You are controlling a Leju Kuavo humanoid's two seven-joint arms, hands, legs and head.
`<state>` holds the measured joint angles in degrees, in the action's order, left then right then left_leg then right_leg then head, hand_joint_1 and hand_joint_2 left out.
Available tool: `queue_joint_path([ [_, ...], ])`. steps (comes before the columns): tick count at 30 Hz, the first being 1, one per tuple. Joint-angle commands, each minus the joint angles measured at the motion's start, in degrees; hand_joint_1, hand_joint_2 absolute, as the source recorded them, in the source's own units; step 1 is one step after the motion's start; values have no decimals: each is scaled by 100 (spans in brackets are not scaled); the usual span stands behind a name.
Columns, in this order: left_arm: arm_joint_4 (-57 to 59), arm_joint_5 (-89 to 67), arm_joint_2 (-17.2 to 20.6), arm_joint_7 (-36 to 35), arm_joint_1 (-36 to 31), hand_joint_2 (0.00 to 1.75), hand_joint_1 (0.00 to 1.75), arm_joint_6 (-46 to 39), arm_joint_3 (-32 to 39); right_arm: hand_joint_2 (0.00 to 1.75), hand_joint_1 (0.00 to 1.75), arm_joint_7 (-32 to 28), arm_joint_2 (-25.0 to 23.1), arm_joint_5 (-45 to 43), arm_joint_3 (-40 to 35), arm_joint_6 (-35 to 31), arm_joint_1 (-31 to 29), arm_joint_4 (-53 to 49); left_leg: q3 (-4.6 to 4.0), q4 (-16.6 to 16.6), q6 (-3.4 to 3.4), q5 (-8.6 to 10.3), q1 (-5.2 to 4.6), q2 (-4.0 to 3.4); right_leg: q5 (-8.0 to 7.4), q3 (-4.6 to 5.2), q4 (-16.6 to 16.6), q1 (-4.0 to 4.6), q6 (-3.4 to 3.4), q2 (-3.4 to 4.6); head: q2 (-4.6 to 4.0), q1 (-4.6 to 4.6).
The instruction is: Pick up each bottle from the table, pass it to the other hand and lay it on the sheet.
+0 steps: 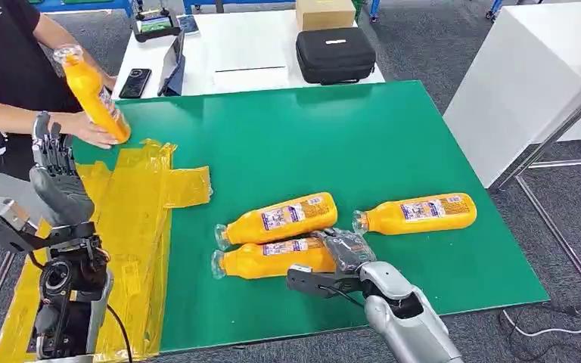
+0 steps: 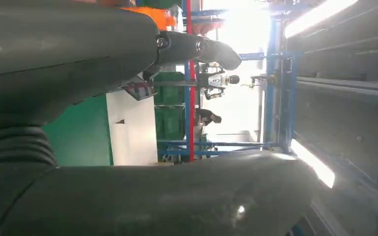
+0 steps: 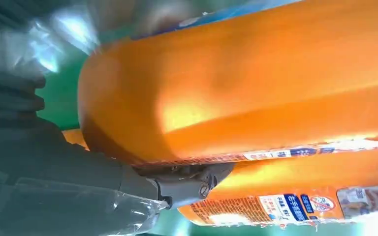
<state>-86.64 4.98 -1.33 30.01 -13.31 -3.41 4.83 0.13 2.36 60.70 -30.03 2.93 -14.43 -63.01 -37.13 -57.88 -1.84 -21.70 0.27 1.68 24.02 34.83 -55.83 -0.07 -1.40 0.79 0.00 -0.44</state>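
— Where's the right hand?
— Low on the green tabletop, fingers wrapped around the base of the nearest bottle, which lies flat.
— And the left hand?
— Raised over the yellow sheet, fingers apart, holding nothing.

Left hand raised upright, fingers apart; right hand closed low.

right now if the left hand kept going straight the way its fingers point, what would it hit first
Probably the orange bottle that a person's hand holds upright above the yellow sheet. The left hand points up toward it, fingers just short, though depth is unclear.
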Motion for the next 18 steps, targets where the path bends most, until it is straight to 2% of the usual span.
queue_joint_path([
  [1, 493, 76, -60, -32, -319, 0, 0, 20, -196, 175, 175, 108, 110, -26, -266, 368, 355, 603, 23, 13, 9, -2, 3, 17, 12, -40, 15, 6, 1, -40, 0, 2],
  [5, 495, 76, -63, -32, -321, 0, 0, 20, -199, 175, 175, 108, 122, -21, -266, 354, 372, 609, 28, 10, 10, -4, 5, 8, 9, -80, 14, 7, 1, -22, 0, 2],
  [6, 495, 76, -63, -32, -321, 0, 0, 20, -199, 175, 175, 108, 122, -21, -266, 354, 372, 609, 37, 16, 14, -5, 4, 15, 16, -95, 20, 7, 0, -42, 0, 2],
  [8, 495, 76, -63, -32, -321, 0, 0, 20, -199, 175, 175, 108, 122, -21, -266, 354, 372, 609, 44, 6, 17, -14, 6, 6, 15, -82, 10, 7, 7, -19, 0, 2],
  [9, 495, 76, -63, -32, -321, 0, 0, 20, -199, 175, 175, 108, 122, -21, -266, 354, 372, 609, 42, 4, 12, -15, 7, 4, 18, -42, 9, 7, 14, -14, 0, 2],
  [18, 495, 76, -63, -32, -321, 0, 0, 20, -199, 175, 175, 108, 122, -21, -266, 354, 372, 609, 74, 8, 11, -35, 6, -5, 31, -75, 12, 7, 8, -4, 0, 2],
])
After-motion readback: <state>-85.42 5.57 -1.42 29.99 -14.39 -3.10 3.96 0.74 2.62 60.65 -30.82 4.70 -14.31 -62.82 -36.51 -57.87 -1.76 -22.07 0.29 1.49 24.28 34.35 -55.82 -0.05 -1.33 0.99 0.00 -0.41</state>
